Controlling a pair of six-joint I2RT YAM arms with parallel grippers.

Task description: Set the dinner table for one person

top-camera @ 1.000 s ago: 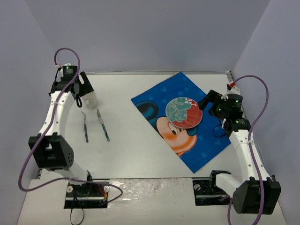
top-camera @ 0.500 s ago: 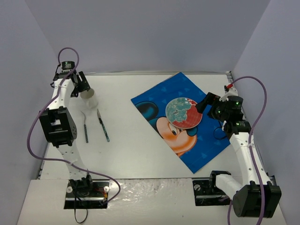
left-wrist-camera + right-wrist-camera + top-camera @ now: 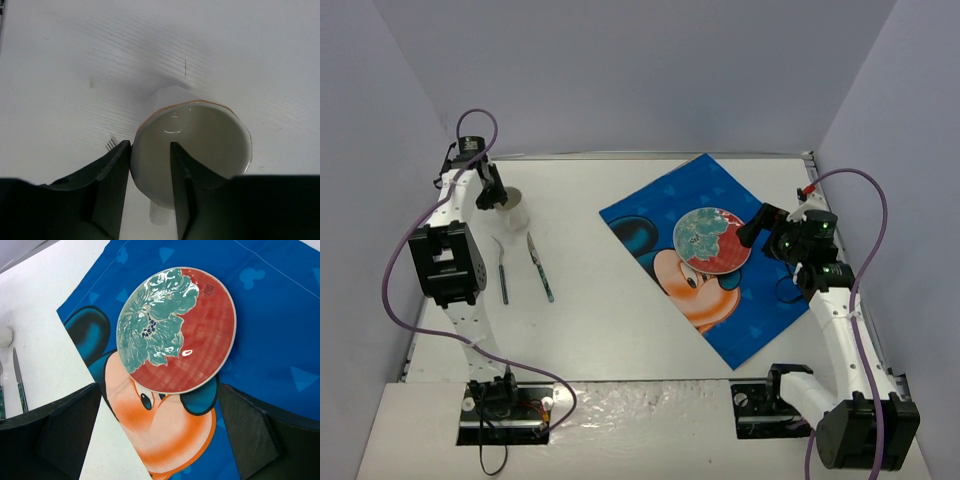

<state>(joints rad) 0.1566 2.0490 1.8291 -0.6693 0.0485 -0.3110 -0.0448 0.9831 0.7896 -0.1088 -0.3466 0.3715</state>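
Since a second ago the left gripper (image 3: 492, 192) has come down over the cup (image 3: 514, 210) at the upper left of the top view and narrowed. Its jaws now stand apart astride the cup's rim, one finger (image 3: 112, 180) outside and one inside, not yet pinching. The cup stands upright on the dinner table (image 3: 620, 330), which spreads beneath everything. The right gripper (image 3: 760, 222), spread wide, faces the plate (image 3: 712, 240) at centre right, so the cup falls to the left arm.

No readable text anywhere (small marks on the plate (image 3: 176, 330) too tiny to read)
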